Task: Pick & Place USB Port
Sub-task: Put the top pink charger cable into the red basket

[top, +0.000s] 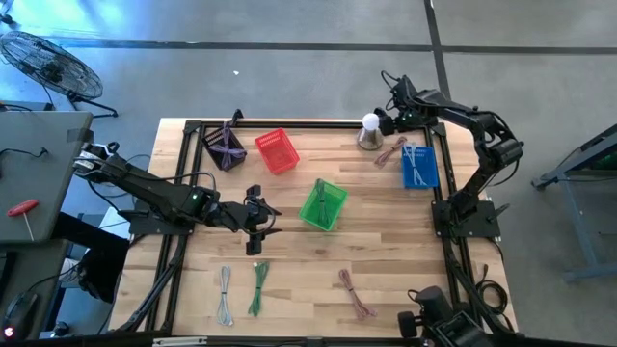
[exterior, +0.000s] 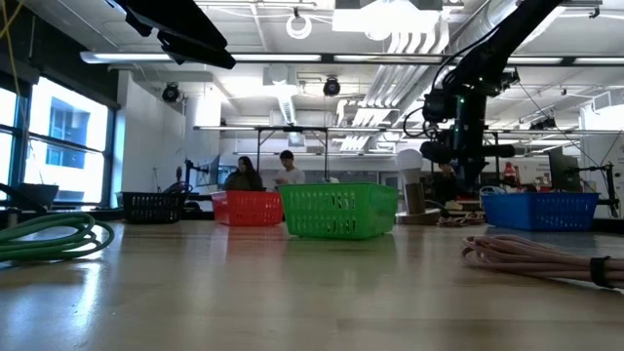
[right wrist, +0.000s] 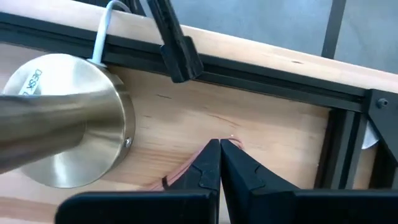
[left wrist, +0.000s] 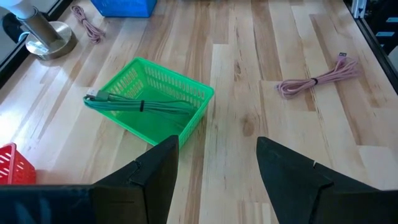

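Observation:
My left gripper [top: 273,220] [left wrist: 217,146] is open and hovers over bare wood, facing the green basket [top: 323,205] [left wrist: 155,106]. A green cable [left wrist: 143,106] lies in that basket. My right gripper [top: 383,125] [right wrist: 221,144] is shut at the far right of the table, pointing down beside the lamp base [right wrist: 62,118]. Its tips are well above a coiled pink cable [top: 390,149] [right wrist: 177,176] that lies on the wood. A second pink cable [top: 357,294] [left wrist: 317,79], a green cable [top: 258,287] and a grey cable [top: 225,289] lie flat near the near edge. My right gripper has its shut fingertips above the pink cable [right wrist: 186,169], coming from above beside the lamp base. The fingers do not touch the cable. My left gripper touches nothing.
A red basket [top: 277,151] and a black basket [top: 224,147] holding a purple cable stand at the far left. A blue basket [top: 418,166] with a pale cable stands at the right. The lamp [top: 369,133] and the black frame rail [right wrist: 261,65] crowd my right gripper.

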{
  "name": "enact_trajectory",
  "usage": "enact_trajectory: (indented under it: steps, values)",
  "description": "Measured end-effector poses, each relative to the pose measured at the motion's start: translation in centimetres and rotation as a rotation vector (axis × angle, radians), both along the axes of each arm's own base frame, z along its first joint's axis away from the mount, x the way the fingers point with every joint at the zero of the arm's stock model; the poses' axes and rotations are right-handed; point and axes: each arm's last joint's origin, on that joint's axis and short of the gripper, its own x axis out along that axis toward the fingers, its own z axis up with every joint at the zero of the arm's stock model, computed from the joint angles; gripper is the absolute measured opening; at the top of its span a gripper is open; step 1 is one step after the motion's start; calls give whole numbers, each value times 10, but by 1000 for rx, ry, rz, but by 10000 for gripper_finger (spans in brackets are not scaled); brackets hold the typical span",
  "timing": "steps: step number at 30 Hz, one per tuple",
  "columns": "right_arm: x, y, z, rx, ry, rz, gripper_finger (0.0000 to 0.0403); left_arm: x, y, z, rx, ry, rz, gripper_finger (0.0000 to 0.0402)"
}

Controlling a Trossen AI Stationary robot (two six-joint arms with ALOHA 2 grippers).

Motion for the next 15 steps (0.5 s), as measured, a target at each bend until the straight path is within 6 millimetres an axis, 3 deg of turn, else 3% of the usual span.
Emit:
enact_trajectory:
  steps: [15]
  values:
    - [-12, 7, -2, 65, 142, -39, 0, 0, 0, 0, -2, 0, 1, 211]
